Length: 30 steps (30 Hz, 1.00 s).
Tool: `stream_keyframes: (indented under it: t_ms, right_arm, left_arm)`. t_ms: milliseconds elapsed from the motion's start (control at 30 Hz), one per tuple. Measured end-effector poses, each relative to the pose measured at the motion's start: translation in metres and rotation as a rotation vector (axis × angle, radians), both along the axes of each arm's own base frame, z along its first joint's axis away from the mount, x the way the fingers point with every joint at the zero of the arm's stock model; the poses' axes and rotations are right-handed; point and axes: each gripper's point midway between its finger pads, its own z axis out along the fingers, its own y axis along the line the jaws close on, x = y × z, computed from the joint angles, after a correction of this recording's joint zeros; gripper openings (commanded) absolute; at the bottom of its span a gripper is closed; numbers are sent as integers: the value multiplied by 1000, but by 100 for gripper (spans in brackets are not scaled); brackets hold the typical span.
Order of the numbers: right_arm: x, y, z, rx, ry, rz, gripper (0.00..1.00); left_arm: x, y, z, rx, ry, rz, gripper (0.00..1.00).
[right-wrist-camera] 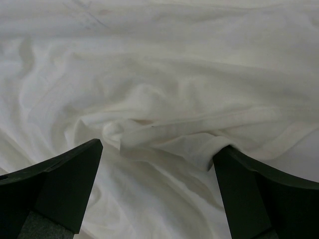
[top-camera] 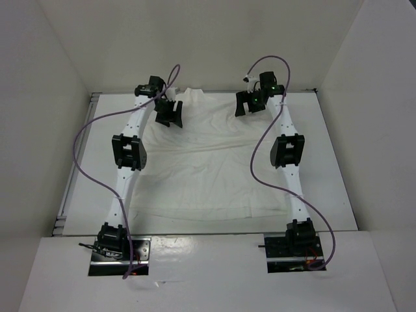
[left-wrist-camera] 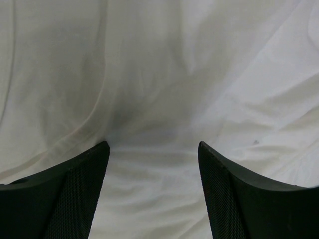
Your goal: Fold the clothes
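Observation:
The clothes point(top-camera: 208, 162), one thin white wrinkled garment, lie spread flat across the table between both arms. My left gripper point(top-camera: 169, 116) hovers over its far left part, jaws open, with only bare cloth point(left-wrist-camera: 164, 99) between the black fingers point(left-wrist-camera: 84, 189). Over the far right part my right gripper point(top-camera: 250, 104) stands wide open. In the right wrist view a bunched fold of the clothes point(right-wrist-camera: 164, 134) lies just ahead of the fingers point(right-wrist-camera: 249, 189), and its rolled edge touches the right fingertip. Nothing is gripped.
White walls enclose the table on three sides. A metal rail point(top-camera: 75, 172) runs along the left table edge. Purple cables point(top-camera: 84, 149) loop from both arms. The arm bases point(top-camera: 114, 247) sit at the near edge.

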Motion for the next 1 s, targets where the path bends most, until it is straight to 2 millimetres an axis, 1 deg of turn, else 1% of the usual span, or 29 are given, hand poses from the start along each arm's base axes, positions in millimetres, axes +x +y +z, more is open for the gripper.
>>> stream_keyframes:
  t_ms: [233, 300, 400, 633, 733, 800, 833, 933, 967, 1000]
  right_arm:
    - [6, -15, -2, -30, 2, -69, 100]
    - [7, -19, -2, -38, 0, -83, 100]
    - [9, -24, -3, -47, -2, -101, 100]
    - [16, -38, -4, -85, -19, -150, 100]
    - [20, -46, -4, -106, -32, -175, 100]
    - [22, -49, -5, -117, -40, -187, 100]
    - [23, -51, -4, -123, -43, -192, 100]
    - [24, -53, -2, -132, -47, -201, 100]
    - [24, -54, -1, -131, -49, -203, 100]
    - [24, -55, 2, -127, -52, -206, 100]
  left_arm:
    - [4, 59, 0, 11, 32, 117, 80]
    - [5, 72, 0, 7, 41, 148, 80]
    - [5, 82, 0, 5, 45, 168, 80]
    - [4, 80, 3, -8, 39, 141, 81]
    - [1, 76, 4, -13, 39, 116, 86]
    - [-1, 69, 5, -19, 39, 89, 87]
    - [-2, 65, 5, -25, 40, 78, 91]
    - [-6, 54, 8, -35, 40, 37, 96]
    - [-7, 51, 8, -40, 43, 30, 100]
    - [-9, 49, 11, -43, 45, 24, 100]
